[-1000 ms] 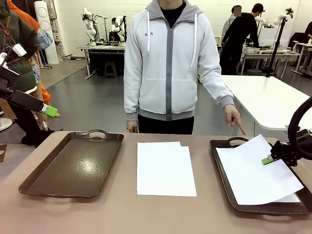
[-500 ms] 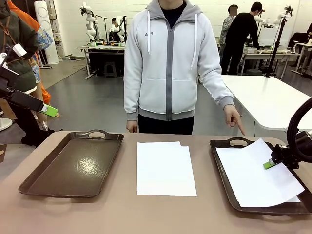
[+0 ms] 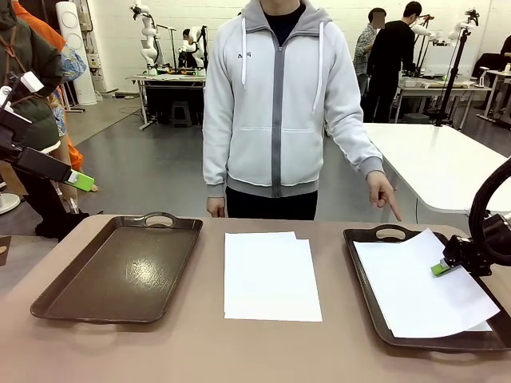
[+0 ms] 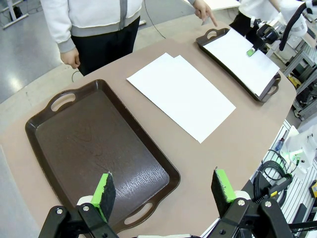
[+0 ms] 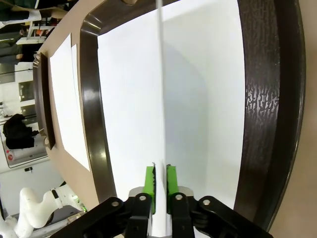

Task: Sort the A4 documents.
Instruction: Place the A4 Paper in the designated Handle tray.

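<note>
Seemingly light, floppy and slick, the thin white A4 paper sheet [image 3: 419,287] wants an edge pinch; the right gripper [image 5: 160,171] straddles its edge, grip unclear, while the left gripper [image 4: 163,188] gapes wide.

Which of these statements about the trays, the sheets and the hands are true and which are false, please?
1. Two overlapping sheets lie on the table between the trays. True.
2. The left hand is shut. False: its jaws stand wide apart, above the near end of the left tray.
3. The person's hand points at the left tray. False: its finger points down toward the right tray.
4. The edge of a sheet that lies in the right tray runs between the pads of the right hand. True.
</note>
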Controlling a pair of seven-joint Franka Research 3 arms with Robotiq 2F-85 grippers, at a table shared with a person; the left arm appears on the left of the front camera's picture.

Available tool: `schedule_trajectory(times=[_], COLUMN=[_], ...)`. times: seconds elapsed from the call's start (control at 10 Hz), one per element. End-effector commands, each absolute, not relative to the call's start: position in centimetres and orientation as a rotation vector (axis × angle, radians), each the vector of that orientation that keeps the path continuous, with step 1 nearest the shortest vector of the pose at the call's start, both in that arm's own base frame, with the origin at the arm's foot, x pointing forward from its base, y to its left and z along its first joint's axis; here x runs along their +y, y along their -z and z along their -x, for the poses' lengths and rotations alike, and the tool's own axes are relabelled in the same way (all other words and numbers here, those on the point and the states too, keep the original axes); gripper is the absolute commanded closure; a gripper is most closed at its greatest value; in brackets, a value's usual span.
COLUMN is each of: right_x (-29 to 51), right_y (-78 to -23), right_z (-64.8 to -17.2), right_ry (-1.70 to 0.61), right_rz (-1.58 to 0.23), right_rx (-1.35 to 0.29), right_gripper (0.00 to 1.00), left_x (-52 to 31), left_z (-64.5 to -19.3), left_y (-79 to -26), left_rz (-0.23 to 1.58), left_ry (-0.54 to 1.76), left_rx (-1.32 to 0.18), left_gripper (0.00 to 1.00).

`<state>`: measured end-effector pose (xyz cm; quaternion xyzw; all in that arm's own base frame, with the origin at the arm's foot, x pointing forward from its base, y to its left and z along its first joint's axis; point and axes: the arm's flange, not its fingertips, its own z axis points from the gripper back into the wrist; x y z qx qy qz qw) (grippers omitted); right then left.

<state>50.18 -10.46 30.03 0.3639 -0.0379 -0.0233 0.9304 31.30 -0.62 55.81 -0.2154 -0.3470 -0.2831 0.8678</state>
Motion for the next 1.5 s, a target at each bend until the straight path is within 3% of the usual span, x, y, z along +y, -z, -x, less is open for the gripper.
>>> schedule_trajectory(times=[0.0, 0.1, 0.2, 0.3, 0.4, 0.5, 0.6, 0.7, 0.8, 1.4], right_x=[-10.0, -10.1, -10.2, -10.5, -10.9, -11.2, -11.4, -11.6, -11.7, -11.8], right_y=[-30.1, -30.3, -30.5, -30.7, -31.0, -31.3, -31.5, -31.6, -31.8, -32.4], right_z=[-50.0, -49.9, -49.8, -49.7, -49.6, -49.4, -49.3, -49.1, -49.0, -48.5], right_ry=[0.068, 0.067, 0.069, 0.074, 0.082, 0.089, 0.091, 0.097, 0.101, 0.084], right_rz=[-0.701, -0.684, -0.665, -0.644, -0.620, -0.613, -0.612, -0.607, -0.602, -0.590], right_rx=[-0.087, -0.086, -0.085, -0.087, -0.094, -0.104, -0.108, -0.113, -0.120, -0.139], right_gripper=[0.70, 0.67, 0.53, 0.51, 0.37, 0.34, 0.20, 0.17, 0.03, 0.00], left_x=[-0.5, -0.5, -0.5, -0.5, -0.5, -0.5, -0.5, -0.5, -0.5, -0.5], left_z=[-31.3, -31.3, -31.3, -31.3, -31.3, -31.3, -31.3, -31.3, -31.3, -31.3], left_y=[-55.8, -55.8, -55.8, -55.8, -55.8, -55.8, -55.8, -55.8, -55.8, -55.8], left_rz=[0.462, 0.462, 0.462, 0.462, 0.462, 0.462, 0.462, 0.462, 0.462, 0.462], left_ry=[0.601, 0.601, 0.601, 0.601, 0.601, 0.601, 0.601, 0.601, 0.601, 0.601], left_rx=[-0.729, -0.729, -0.729, -0.729, -0.729, -0.729, -0.729, -0.729, -0.729, -0.729], left_gripper=[0.00, 0.00, 0.00, 0.00, 0.00, 0.00, 0.00, 0.00, 0.00, 0.00])
